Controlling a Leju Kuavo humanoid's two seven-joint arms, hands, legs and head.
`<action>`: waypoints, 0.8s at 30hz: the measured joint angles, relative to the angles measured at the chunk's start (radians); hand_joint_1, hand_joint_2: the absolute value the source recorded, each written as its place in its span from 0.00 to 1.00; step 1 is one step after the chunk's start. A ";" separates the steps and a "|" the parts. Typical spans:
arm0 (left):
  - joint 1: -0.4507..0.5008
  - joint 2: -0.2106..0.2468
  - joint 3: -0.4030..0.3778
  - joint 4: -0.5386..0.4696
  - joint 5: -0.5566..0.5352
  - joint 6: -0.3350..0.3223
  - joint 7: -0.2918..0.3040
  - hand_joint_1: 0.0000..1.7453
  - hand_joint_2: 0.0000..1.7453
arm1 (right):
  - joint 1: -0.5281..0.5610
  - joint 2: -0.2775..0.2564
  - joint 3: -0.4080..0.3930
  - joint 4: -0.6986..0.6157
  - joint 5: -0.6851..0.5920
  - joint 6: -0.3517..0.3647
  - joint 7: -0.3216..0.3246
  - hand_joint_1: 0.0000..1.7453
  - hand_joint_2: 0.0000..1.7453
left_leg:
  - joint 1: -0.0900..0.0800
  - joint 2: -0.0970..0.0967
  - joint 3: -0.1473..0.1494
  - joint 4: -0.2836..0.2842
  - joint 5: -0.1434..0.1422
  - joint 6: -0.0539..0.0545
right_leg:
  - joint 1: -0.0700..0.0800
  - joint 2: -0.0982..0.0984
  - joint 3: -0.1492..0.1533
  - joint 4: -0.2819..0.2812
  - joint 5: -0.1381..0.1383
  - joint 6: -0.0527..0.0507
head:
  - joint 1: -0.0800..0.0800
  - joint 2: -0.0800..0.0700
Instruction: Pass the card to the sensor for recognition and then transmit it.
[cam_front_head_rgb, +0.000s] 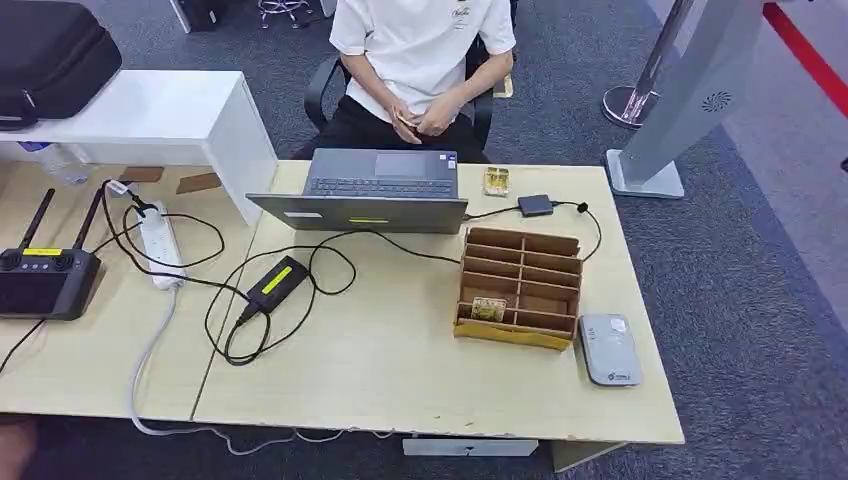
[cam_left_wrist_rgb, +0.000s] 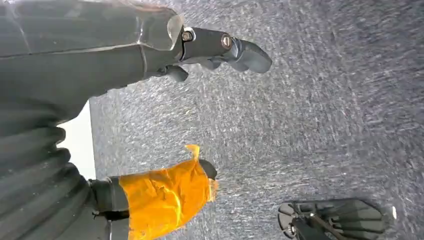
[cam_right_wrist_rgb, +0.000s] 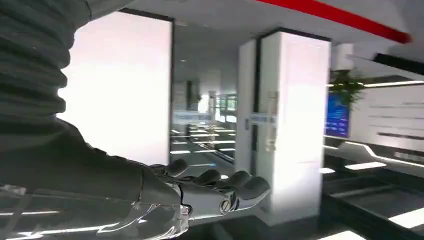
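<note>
Wooden desk (cam_front_head_rgb: 400, 360) carries a laptop (cam_front_head_rgb: 375, 190), then a slotted wooden rack (cam_front_head_rgb: 520, 285) with a card (cam_front_head_rgb: 488, 310) in its near-left slot, grey sensor (cam_front_head_rgb: 608, 348) just beside the rack. Left hand (cam_left_wrist_rgb: 165, 75) empty, fingers extended over carpet; right hand (cam_right_wrist_rgb: 200, 192) empty, fingers stretched out flat.

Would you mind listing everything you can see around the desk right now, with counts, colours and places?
Card rack: one, brown, compartmented, right part of the desk; a yellowish card sits in a near-left slot.
Sensor: one, grey, flat on the desk right of the rack.
Laptop: one, grey, open, far edge of the desk, facing the person.
Small pack: one, yellowish, right of the laptop.
Adapter: one, dark, cabled, behind the rack.
Power brick: one, black with yellow label, left of centre.
Power strip: one, white, left table.
Controller: one, black, two antennas, far left.
Person: one, white shirt, seated behind the laptop.
Left hand: fingers apart, one wrapped in orange tape, over grey carpet.
Right hand: fingers extended, holding nothing.
</note>
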 joint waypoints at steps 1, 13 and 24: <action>0.003 0.000 0.003 0.000 0.001 0.001 0.000 0.00 1.00 | 0.038 -0.018 -0.025 -0.007 -0.009 -0.004 0.004 0.00 1.00 | 0.000 0.000 0.000 0.000 0.000 0.000 | 0.000 0.000 -0.001 0.000 0.000 0.000 | 0.000 0.000; 0.003 -0.002 0.030 0.000 0.016 -0.010 0.027 0.00 1.00 | 0.595 0.025 -0.548 0.026 -0.019 -0.094 -0.088 0.00 1.00 | 0.000 -0.001 0.000 -0.002 -0.001 0.001 | 0.000 -0.001 0.000 0.000 -0.002 0.000 | -0.001 0.000; 0.000 -0.006 0.064 0.000 0.042 0.001 0.086 0.00 1.00 | 0.752 0.333 -0.831 0.239 0.000 -0.120 -0.149 0.00 1.00 | 0.001 0.005 0.002 -0.003 -0.002 -0.001 | 0.001 0.004 0.000 0.000 -0.002 -0.001 | 0.000 0.000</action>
